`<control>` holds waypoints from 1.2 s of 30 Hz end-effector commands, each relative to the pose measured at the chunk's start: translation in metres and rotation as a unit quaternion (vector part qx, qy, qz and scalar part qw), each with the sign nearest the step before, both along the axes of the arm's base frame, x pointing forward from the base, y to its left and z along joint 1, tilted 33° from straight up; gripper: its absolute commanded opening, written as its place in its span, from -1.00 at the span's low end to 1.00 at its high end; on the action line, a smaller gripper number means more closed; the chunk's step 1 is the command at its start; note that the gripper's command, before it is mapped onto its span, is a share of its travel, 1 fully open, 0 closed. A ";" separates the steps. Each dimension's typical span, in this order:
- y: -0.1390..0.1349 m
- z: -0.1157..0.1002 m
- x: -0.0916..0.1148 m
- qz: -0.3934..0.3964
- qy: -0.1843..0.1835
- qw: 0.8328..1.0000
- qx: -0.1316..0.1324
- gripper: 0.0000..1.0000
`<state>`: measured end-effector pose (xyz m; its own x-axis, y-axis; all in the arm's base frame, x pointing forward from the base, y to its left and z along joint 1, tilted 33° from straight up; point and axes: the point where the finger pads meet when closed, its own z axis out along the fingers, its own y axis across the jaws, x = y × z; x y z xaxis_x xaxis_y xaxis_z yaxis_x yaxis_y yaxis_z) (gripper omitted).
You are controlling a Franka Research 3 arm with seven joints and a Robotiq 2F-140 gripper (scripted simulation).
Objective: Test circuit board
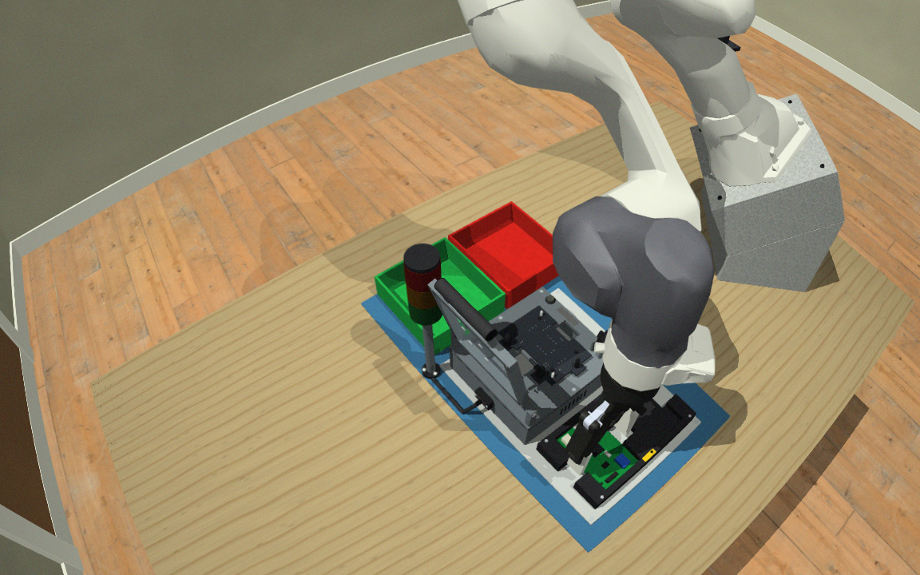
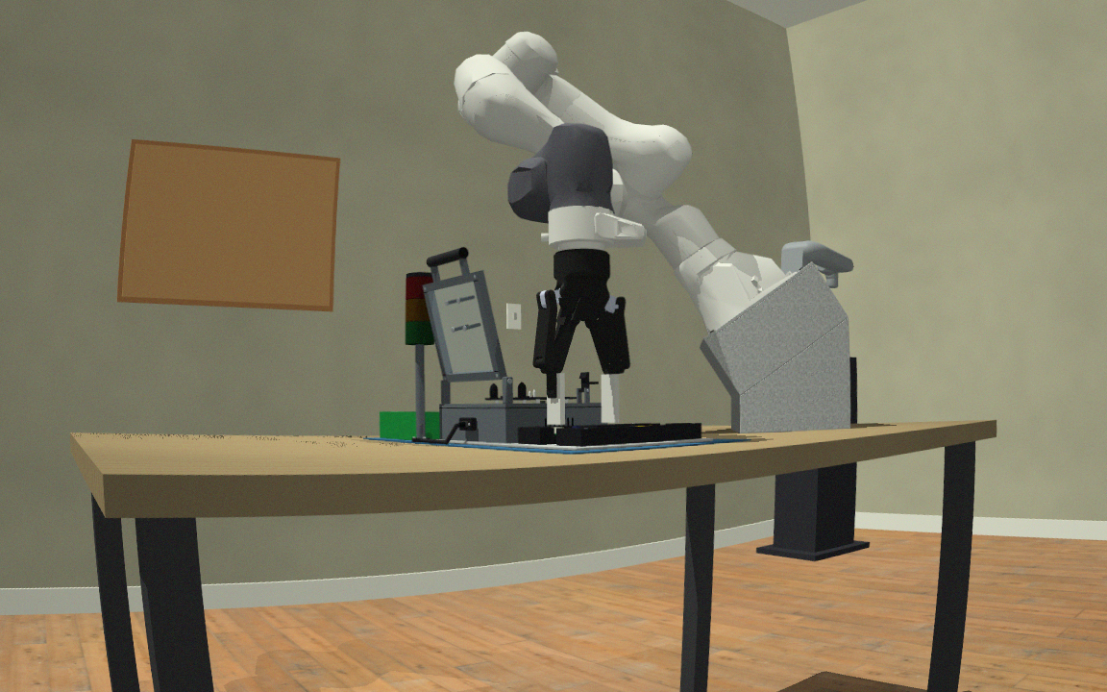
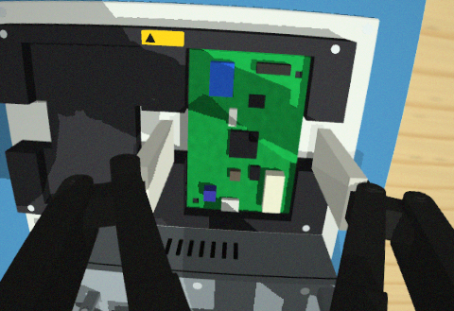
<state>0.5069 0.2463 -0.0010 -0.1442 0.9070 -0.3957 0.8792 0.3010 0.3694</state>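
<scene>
Tester (image 3: 253, 292) cut off by the wrist view's bottom edge, tower (image 2: 418, 309) lamps perhaps unlit

green circuit board (image 3: 241, 131) lying flat and face up in one pocket of the black tray (image 3: 95, 72), directly below the open hand (image 3: 246, 166) and between its two pale fingertips, untouched. white connector (image 3: 272, 192) at the end nearest the hand's wrist side, toward the tester (image 1: 513, 357). blue part (image 3: 221, 79) and dark chips on its face. other tray pocket off to one side of the hand. tester lid (image 1: 466, 335) raised behind the hand. signal tower (image 1: 422, 286) unlit; green bin (image 1: 449, 282) and red bin (image 1: 506, 246) beyond the tester.
</scene>
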 end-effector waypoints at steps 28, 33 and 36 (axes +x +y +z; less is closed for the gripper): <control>-0.003 -0.012 0.006 -0.002 -0.001 1.000 0.004 0.16; -0.003 -0.013 0.007 -0.002 -0.001 1.000 0.004 0.16; -0.003 -0.013 0.007 -0.002 -0.001 1.000 0.004 0.16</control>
